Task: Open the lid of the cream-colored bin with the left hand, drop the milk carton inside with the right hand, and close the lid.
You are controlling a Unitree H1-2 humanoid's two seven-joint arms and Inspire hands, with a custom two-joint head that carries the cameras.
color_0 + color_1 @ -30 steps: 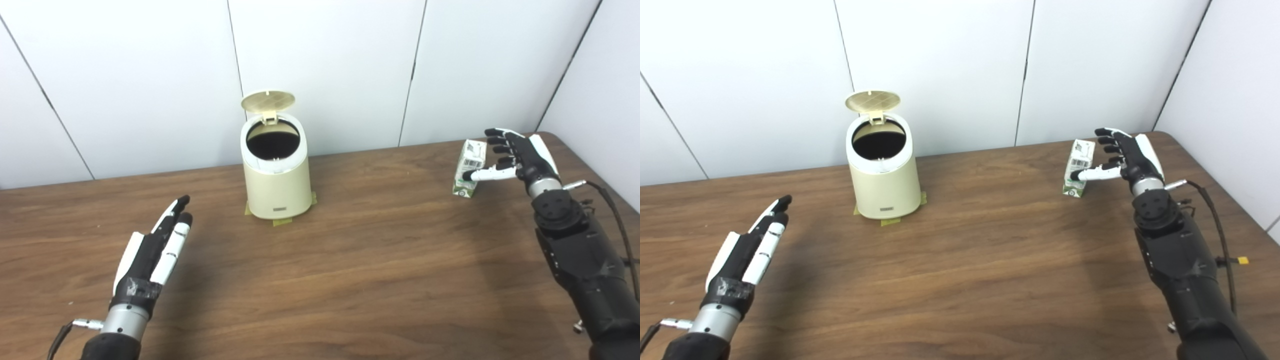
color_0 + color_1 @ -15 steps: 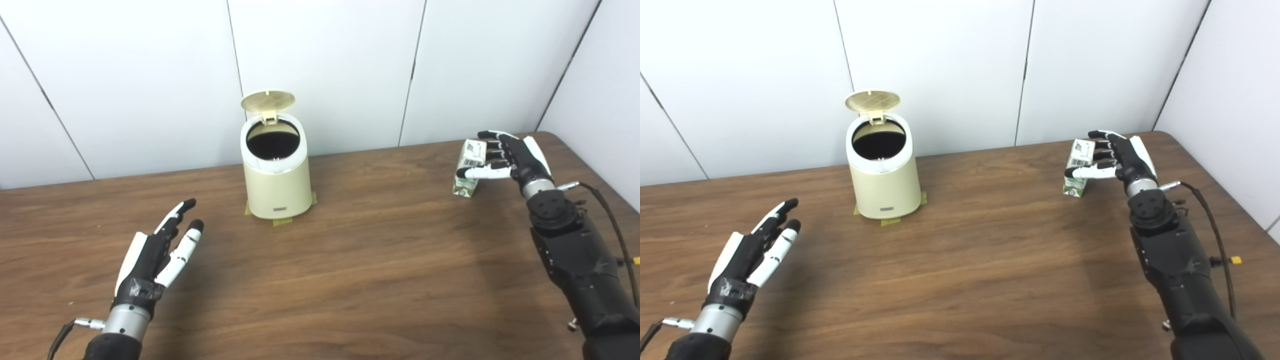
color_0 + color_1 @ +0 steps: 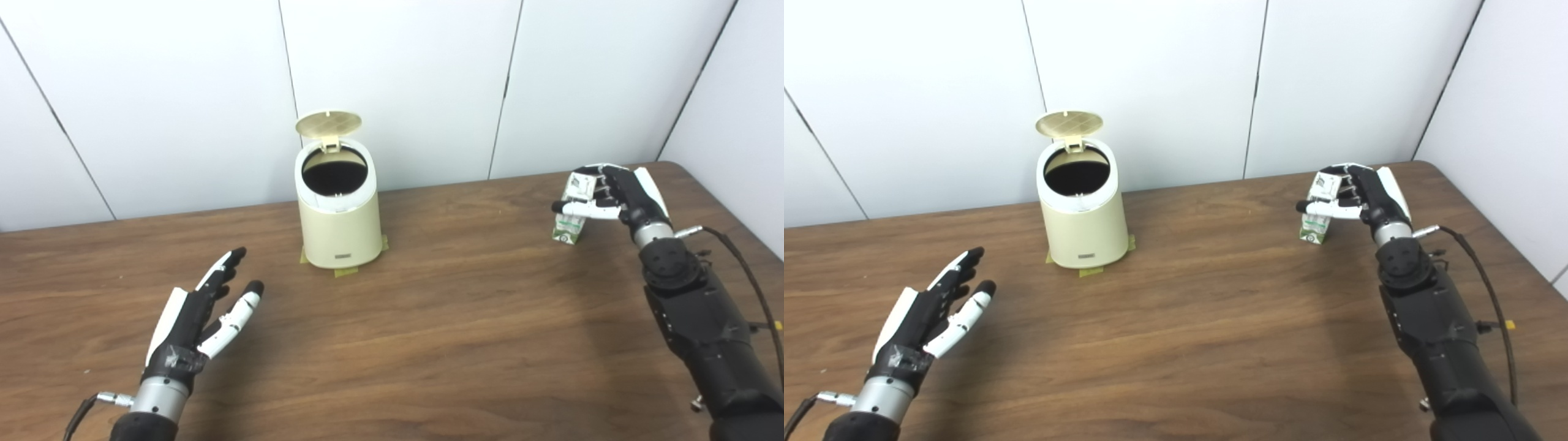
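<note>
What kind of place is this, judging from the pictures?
Probably a robot test room, not a home. A wooden table stands in a corner of plain white wall panels. The cream-colored bin is fixed with tape, and on the table is only a milk carton.

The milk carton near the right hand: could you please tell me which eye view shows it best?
The left eye view, marginally: the milk carton appears slightly larger there, with its white top and green base visible past the right hand closing around it. The right eye view shows the same carton, similarly covered by the hand's fingers, a little smaller.
</note>
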